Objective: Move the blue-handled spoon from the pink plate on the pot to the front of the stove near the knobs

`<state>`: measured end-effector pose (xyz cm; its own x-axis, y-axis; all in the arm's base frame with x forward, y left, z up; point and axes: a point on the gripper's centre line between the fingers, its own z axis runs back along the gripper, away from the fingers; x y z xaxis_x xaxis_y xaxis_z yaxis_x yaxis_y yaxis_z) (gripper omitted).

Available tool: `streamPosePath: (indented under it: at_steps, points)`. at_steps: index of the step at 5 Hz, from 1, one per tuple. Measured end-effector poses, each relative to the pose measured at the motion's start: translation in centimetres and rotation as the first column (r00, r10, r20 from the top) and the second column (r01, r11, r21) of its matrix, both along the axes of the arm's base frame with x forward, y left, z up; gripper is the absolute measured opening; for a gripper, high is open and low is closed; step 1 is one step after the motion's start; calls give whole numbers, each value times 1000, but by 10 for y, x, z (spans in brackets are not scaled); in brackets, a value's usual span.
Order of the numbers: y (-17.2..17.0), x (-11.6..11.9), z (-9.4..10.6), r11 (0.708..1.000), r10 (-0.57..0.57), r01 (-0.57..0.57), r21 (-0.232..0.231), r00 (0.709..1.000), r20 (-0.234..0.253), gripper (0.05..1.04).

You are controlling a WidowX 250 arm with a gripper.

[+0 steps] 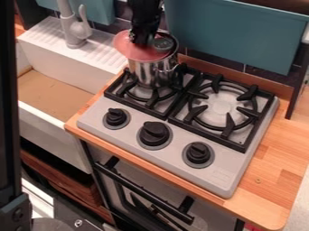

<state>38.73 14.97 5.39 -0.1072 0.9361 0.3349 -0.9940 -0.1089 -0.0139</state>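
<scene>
While the gripper (142,40) hangs over the mouth of the metal pot (142,72), I cannot tell how far it is open or whether it holds the red disc (128,50) just beneath it, which juts past the rim towards the sink (51,143); the pot stands on the stove (224,175), and the step looks like setting or lifting the disc, so the next move calls for gentle, level handling

This is a toy kitchen. A stove (232,178) with knobs (155,133) sits beside a sink (47,131) with a tap (72,34), above an oven handle (145,192)
</scene>
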Motion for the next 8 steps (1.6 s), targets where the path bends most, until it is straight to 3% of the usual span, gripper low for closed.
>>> streamPosePath:
  at_steps: [1,2,4,5,6,7,8]
  points:
    - [-1,1,-1,1000,-7,7,-12,1000,5,312]
    - [-3,0,9,998,-8,10,-57,999,35,311]
    - [-10,-8,49,983,-4,29,-183,991,136,311]
    - [-18,-14,60,975,-10,48,-216,985,170,312]
    - [-38,-28,54,971,-31,72,-227,984,178,311]
    - [-60,-34,53,957,-9,73,-280,974,226,311]
    - [-78,-40,40,949,16,57,-310,973,229,311]
